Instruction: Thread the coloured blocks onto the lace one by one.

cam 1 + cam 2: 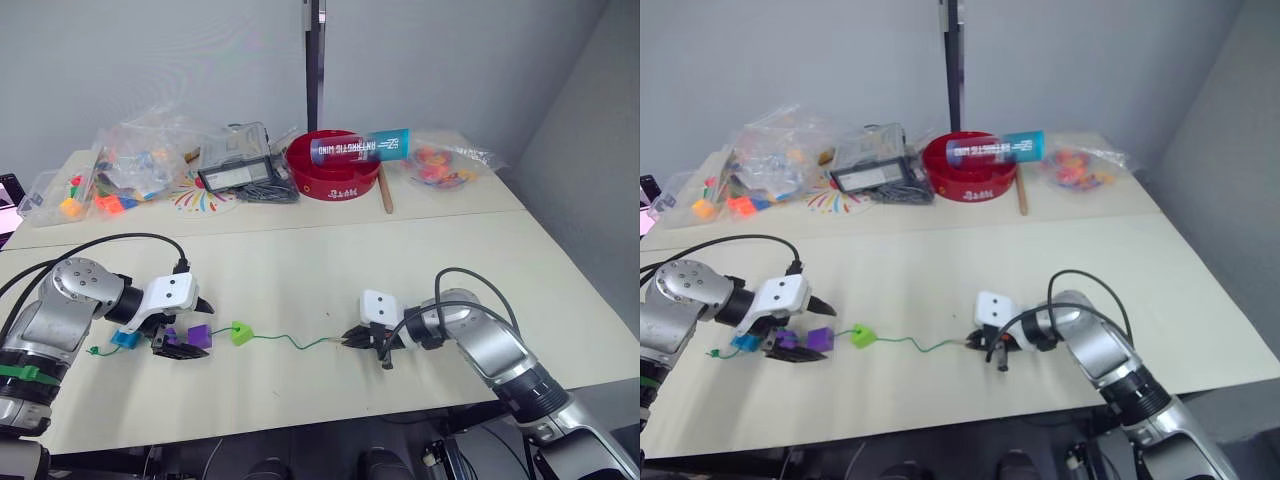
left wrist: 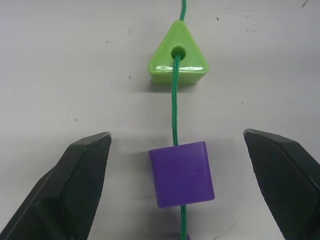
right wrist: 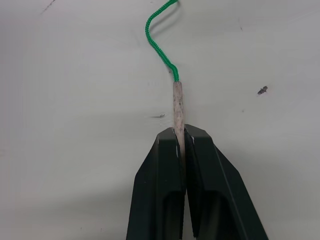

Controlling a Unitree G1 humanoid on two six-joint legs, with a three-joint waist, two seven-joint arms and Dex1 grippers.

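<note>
The right gripper (image 3: 180, 137) was closed tight on the pale stiff tip (image 3: 177, 102) of the lace (image 1: 290, 342), its two black fingers (image 3: 160, 190) pinching the tip between them with the end of the tip poking out in front. From there the green lace ran in a loose wavy line across the table (image 1: 330, 270) toward the robot's left.

The left gripper (image 2: 177, 165) stood wide open, its fingers (image 2: 75, 185) spread well apart on either side of a purple block (image 2: 182, 173) without touching it (a clear gap showed on both sides). That purple block sat on the lace, which entered it on one side and came out the other. Just beyond it a light green block (image 2: 177, 55), three-cornered in shape, was also threaded, the lace passing down through its round hole. In the head views a second purple block (image 1: 171, 335) lay close under the left gripper and a blue block (image 1: 126, 338) rested further to the robot's left, near the knotted end (image 1: 90, 350) of the lace.

At the far side of the table were a red bowl (image 1: 330, 170) with a tube lying across it and several clear bags of toy pieces (image 1: 135, 165).
</note>
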